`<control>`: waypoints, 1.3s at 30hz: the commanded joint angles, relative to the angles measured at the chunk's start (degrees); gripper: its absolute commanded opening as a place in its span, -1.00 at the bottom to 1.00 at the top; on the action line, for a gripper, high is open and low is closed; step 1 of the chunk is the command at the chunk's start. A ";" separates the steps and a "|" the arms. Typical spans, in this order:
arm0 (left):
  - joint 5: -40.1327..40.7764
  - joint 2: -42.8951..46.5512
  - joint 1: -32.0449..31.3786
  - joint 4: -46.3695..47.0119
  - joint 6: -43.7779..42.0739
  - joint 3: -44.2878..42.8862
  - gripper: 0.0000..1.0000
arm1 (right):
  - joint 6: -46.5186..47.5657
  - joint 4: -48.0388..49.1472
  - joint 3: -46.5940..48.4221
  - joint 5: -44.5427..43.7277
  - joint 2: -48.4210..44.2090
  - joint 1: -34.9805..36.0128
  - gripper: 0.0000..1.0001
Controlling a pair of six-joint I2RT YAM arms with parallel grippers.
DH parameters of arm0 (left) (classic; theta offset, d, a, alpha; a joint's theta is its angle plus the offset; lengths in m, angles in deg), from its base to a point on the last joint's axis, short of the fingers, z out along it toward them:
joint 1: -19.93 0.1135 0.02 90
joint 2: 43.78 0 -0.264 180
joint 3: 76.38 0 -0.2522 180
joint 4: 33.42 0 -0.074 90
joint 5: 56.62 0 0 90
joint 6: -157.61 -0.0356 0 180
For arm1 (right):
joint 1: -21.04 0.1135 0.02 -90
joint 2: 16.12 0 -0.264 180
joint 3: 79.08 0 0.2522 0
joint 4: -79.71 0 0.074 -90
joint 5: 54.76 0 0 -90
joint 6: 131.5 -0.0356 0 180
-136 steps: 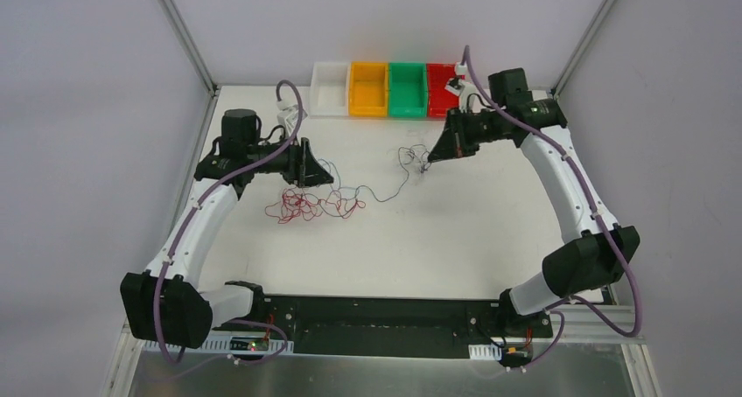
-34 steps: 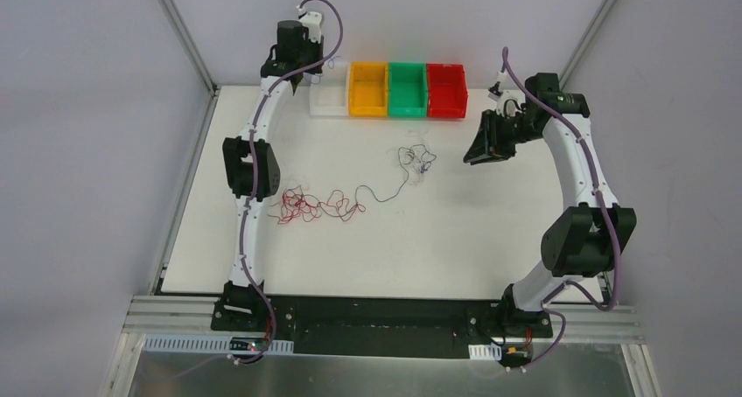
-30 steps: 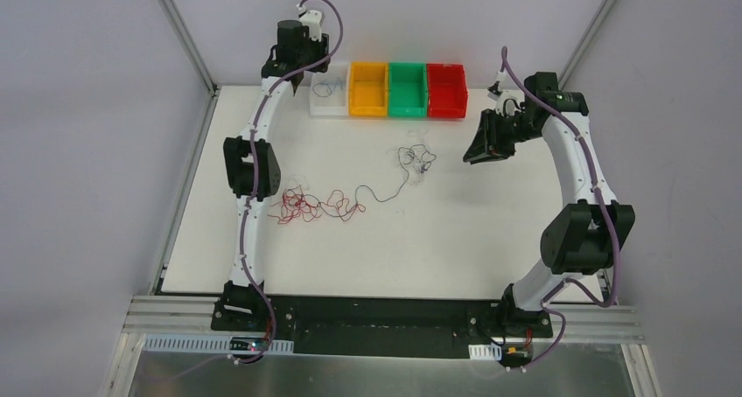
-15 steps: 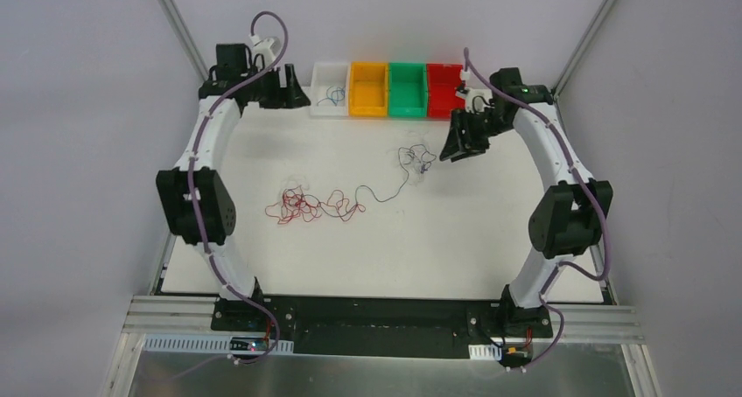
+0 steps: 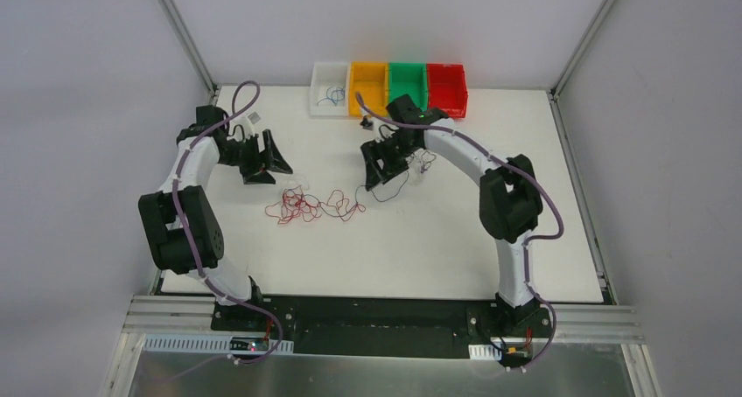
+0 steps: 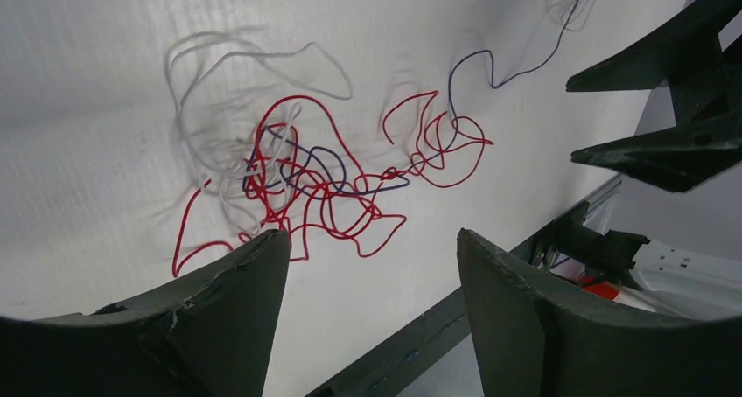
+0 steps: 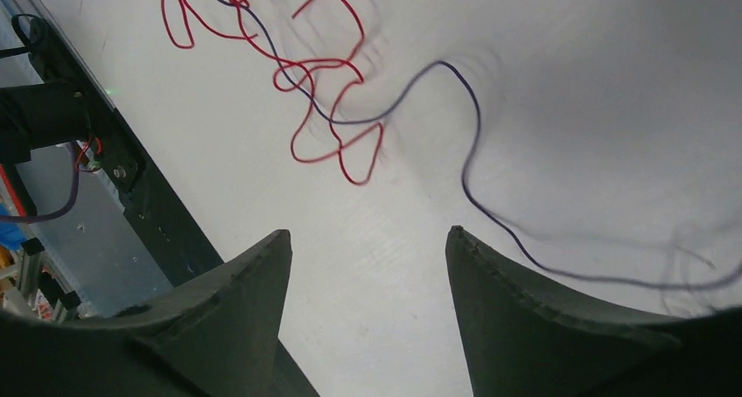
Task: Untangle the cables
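Observation:
The cables lie loose on the white table. A tangle of red, white and dark blue wires (image 5: 304, 205) (image 6: 302, 174) sits left of centre. A dark wire (image 5: 389, 190) (image 7: 464, 143) runs from it toward a small dark knot (image 5: 423, 160). My left gripper (image 5: 269, 163) (image 6: 371, 235) hovers just up-left of the tangle, open with nothing between its fingers. My right gripper (image 5: 374, 171) (image 7: 368, 233) hangs over the dark wire's middle, open and empty. Red loops (image 7: 328, 121) lie ahead of it. One blue wire (image 5: 331, 93) lies in the white bin (image 5: 318, 107).
Orange (image 5: 368, 108), green (image 5: 406, 66) and red (image 5: 446, 67) bins stand in a row beside the white one at the table's far edge. The right arm's fingers (image 6: 665, 108) show at the right of the left wrist view. A black base rail (image 5: 376, 314) runs along the near edge.
The left gripper dropped a blue wire in the white bin, then swung back down to the tangle. The right arm swept left over the dark wire. Both grippers have opened wider.

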 commanded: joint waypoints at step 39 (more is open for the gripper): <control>4.16 -15.94 -0.96 6.10 1.57 -0.98 -1.00 | -14.87 22.96 -6.25 -6.22 5.82 14.24 -1.00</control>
